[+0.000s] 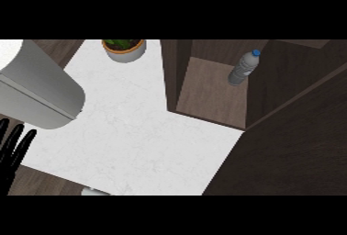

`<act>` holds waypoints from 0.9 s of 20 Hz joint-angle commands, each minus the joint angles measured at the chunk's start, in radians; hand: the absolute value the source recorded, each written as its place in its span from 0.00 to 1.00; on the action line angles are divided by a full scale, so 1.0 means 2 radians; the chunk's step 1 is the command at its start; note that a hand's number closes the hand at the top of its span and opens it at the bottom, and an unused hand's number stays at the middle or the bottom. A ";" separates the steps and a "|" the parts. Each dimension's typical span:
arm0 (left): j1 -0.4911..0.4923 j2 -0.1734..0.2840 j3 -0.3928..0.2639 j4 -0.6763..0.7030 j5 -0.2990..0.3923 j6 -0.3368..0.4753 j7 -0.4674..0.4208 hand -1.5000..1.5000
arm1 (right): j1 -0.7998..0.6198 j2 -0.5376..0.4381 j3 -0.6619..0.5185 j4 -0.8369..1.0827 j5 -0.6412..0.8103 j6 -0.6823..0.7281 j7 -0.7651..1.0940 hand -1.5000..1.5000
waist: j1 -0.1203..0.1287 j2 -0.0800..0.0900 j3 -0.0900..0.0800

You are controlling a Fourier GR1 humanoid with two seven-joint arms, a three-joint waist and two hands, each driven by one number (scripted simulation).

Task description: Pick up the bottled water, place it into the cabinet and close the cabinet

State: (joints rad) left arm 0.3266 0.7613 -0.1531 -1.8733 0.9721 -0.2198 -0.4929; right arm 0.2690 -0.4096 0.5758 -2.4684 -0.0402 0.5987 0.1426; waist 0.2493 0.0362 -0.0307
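Bottled water (243,68): upright inside cabinet (210,92), light, smooth, rigid; best held mid-body
Left robot hand (13,147): fingers apart, resting left of cabinet
Right robot hand: unseen

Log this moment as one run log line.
bottled water: upright inside cabinet | cabinet door: open | left hand: open, resting at left edge | right hand: not visible
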 commanded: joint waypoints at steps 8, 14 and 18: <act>-0.009 0.007 0.011 0.008 0.004 -0.015 -0.001 0.00 | -0.013 0.044 0.066 0.054 -0.085 -0.001 0.031 1.00 | 0.018 0.019 0.002; -0.007 0.006 0.013 0.008 0.009 -0.017 -0.001 0.00 | -0.029 0.060 0.032 0.078 -0.107 -0.023 0.042 1.00 | 0.016 0.016 0.002; -0.005 0.012 0.022 0.015 0.016 -0.022 0.002 0.00 | -0.091 0.081 0.000 0.099 -0.097 -0.043 0.078 1.00 | 0.012 0.009 0.003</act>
State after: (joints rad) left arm 0.3115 0.7794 -0.1197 -1.8519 0.9955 -0.2575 -0.4916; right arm 0.1749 -0.3116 0.5757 -2.3229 -0.2580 0.5890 0.2117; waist 0.2772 0.0623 -0.0261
